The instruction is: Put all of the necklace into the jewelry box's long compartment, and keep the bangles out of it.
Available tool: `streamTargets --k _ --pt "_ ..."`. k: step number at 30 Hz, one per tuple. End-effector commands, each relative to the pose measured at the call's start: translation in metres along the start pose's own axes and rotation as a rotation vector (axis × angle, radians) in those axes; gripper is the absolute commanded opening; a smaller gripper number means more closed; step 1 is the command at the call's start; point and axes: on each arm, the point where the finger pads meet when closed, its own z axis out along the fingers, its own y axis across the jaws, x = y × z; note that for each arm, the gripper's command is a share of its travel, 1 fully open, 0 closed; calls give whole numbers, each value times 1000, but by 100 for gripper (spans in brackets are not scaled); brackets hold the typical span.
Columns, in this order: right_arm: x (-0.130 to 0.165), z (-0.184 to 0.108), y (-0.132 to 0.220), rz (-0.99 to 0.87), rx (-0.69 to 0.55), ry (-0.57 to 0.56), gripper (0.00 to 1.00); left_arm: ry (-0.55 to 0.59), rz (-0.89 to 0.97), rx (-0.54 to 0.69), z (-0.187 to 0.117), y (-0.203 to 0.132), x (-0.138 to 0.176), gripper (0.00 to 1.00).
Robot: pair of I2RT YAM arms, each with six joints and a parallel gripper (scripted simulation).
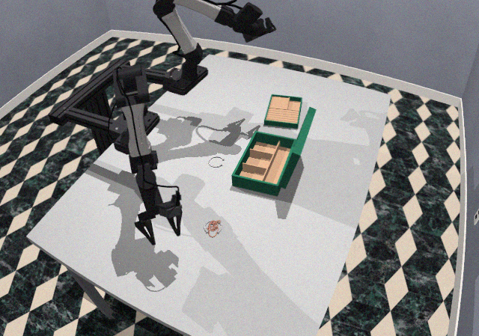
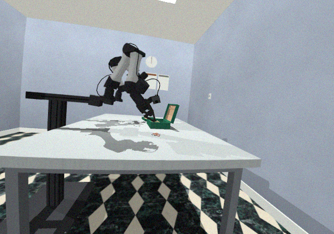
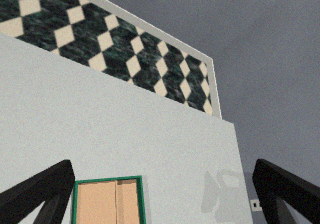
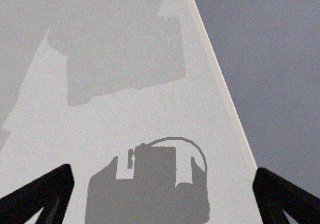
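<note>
Right pincer (image 1: 166, 239) (image 2: 151, 118) (image 4: 163, 169) and left pincer (image 1: 261, 31) (image 3: 163, 168) — both wide open, gripping nothing — hang apart.
</note>
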Motion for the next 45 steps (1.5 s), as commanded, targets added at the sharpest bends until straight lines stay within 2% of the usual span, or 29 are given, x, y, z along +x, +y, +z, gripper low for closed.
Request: streamTargets --k 1,18,21,26,32,35,38,45 --pt "-7 -1 -5 0 13 -19 100 -9 -12 10 -1 -4 -4 100" --pt "-7 -1 -5 0 13 -19 100 -9 -12 10 -1 -4 -4 100" --pt "-2 -3 0 21 -2 17 100 30 25 52 -2 -15 2 100" --pt "8 -13 23 72 -71 116 100 181 213 172 -7 -42 41 100" --pt "-6 -28 52 107 -152 174 100 375 473 359 -26 -71 105 100" --pt "-6 -30 56 115 -165 190 100 399 513 392 -29 -75 113 100" --pt "-16 -37 72 127 -211 207 100 502 665 529 -50 -88 152 100" --pt "-26 -49 96 152 -282 244 100 651 913 801 -94 -101 215 100"
